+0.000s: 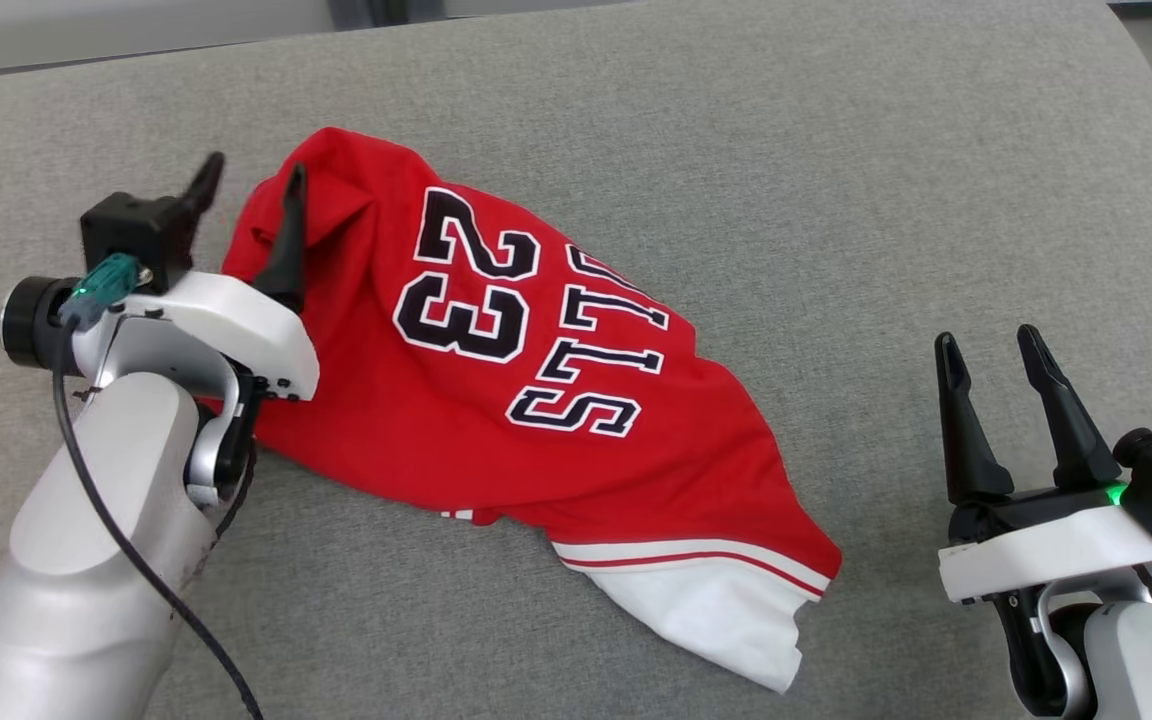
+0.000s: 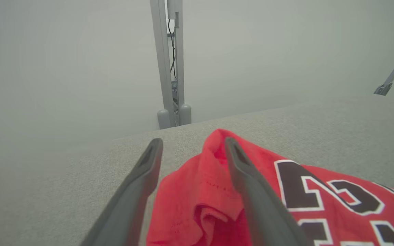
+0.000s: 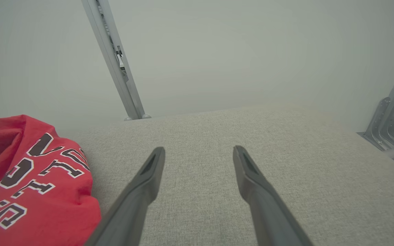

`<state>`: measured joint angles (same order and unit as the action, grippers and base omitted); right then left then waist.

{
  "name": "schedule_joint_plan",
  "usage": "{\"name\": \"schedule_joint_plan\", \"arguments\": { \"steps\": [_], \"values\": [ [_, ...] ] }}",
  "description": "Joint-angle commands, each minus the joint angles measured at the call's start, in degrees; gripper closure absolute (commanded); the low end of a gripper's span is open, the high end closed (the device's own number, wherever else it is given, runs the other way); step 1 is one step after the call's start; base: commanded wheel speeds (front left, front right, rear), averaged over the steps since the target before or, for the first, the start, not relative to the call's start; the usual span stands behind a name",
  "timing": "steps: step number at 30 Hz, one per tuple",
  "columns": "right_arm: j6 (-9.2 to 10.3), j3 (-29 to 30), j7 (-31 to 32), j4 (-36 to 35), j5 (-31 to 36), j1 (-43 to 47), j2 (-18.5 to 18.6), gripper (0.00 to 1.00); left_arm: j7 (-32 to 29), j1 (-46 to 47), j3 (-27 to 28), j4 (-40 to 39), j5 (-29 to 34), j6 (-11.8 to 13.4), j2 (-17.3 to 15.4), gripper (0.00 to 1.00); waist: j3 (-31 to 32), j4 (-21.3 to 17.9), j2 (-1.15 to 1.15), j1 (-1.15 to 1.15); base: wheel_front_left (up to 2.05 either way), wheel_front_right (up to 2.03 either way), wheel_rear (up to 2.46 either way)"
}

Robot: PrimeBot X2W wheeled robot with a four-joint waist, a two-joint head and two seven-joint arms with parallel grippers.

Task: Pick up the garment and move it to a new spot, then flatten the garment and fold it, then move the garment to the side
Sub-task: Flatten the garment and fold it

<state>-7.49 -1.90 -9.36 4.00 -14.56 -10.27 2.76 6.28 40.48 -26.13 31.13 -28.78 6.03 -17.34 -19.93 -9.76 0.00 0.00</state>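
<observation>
**A:** At the near edge we list the right gripper (image 1: 986,345). It has two dark tapered fingers spread wide and holds nothing. It sits over the bare grey woven surface (image 1: 886,200), well apart from the garment (image 1: 366,430).

**B:** Next, the garment: a soft red jersey with black-and-white numerals. Its white hem (image 1: 726,610) is nearest us, and it lies rumpled at centre-left.

**A:** Farther in is the left gripper (image 1: 248,210). Its fingers are parted around the bunched red corner and clamp nothing.

**B:** We judge the step to be flattening. Next we need grips on opposite edges to draw the folds out.
</observation>
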Motion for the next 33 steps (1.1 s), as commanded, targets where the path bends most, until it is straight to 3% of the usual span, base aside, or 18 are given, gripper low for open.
{"name": "schedule_joint_plan", "arguments": {
  "steps": [1,7,16,25,33],
  "values": [
    [-0.01,0.4,0.1,-0.2,0.1,-0.3,0.3,0.0,2.3,0.4,1.0,0.4,-0.1,0.9,-0.1,0.0,0.1,0.5,0.0,0.0,0.0,0.0,0.0],
    [-0.01,0.8,0.7,-0.9,0.9,0.6,0.3,0.0,8.1,-4.6,5.1,-3.3,-0.7,4.6,0.4,0.0,1.1,2.9,0.0,0.0,0.0,0.0,0.0],
    [-0.01,0.8,1.7,-2.9,2.9,1.4,0.3,0.0,8.8,-18.0,11.7,-21.2,1.6,9.0,-1.1,0.0,3.3,6.4,0.0,0.0,0.0,0.0,0.0],
    [-0.01,-0.2,3.0,-4.1,4.3,3.4,0.3,0.0,8.6,-29.3,11.5,-31.5,3.1,11.3,-1.8,0.0,6.7,7.7,0.0,0.0,0.0,0.0,0.0],
    [-0.01,-0.8,4.1,-5.0,5.8,7.4,0.3,0.0,5.5,-35.5,8.6,-33.9,3.7,12.3,-2.3,0.0,11.3,7.7,0.0,0.0,0.0,0.0,0.0]
  ]
}}
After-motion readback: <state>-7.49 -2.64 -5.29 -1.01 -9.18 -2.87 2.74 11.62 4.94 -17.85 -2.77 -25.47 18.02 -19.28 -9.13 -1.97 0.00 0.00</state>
